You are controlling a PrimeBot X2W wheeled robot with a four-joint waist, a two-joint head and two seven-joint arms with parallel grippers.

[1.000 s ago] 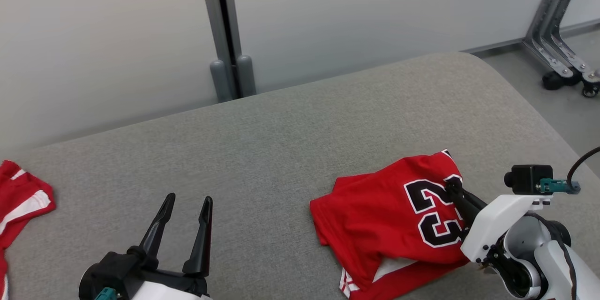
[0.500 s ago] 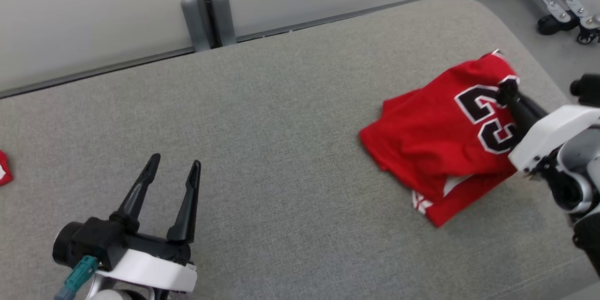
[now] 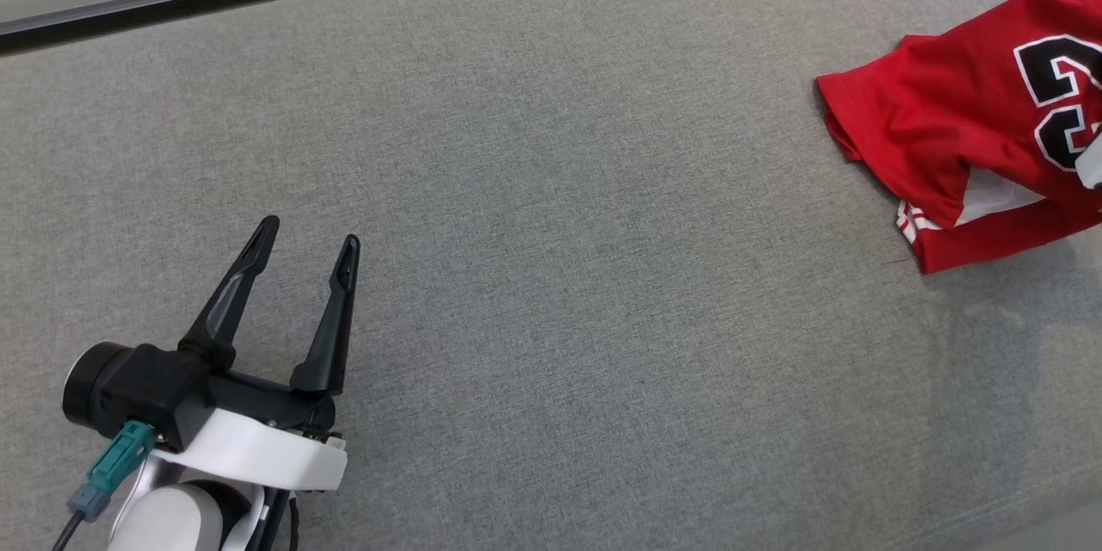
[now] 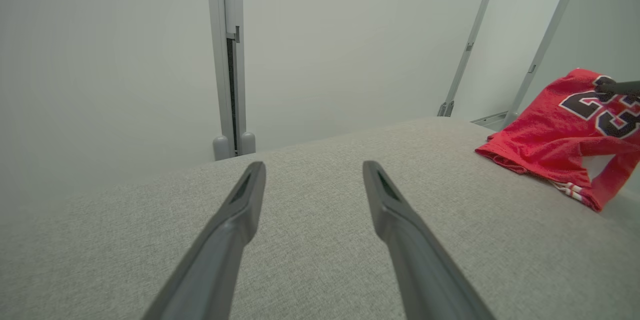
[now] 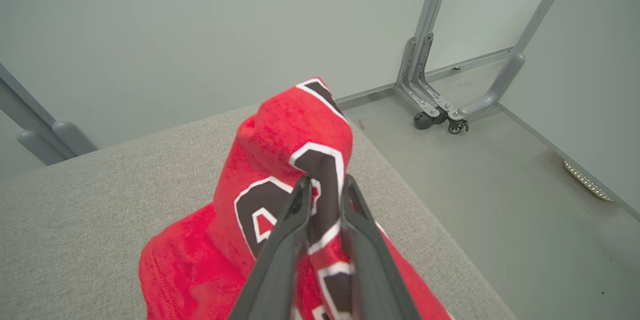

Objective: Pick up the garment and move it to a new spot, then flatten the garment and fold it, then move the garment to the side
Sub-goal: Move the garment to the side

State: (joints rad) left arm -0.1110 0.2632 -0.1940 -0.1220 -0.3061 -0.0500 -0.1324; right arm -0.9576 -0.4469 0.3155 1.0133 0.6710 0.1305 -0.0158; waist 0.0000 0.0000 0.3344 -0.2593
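The head camera has swung down and the right arm has moved further right, so the red garment (image 3: 947,129) now sits at that view's upper right, near the right end of the grey bench (image 3: 551,232), apparently at its side spot. The right claw (image 5: 324,185), pinched tight a moment ago, now shows a narrow gap with tented fabric between its fingers; I cannot tell whether it still grips. The left claw (image 3: 311,231) hovers spread wide over bare bench, holding nothing.

Grey fabric bench (image 3: 551,189) bears a red jersey (image 3: 947,120).
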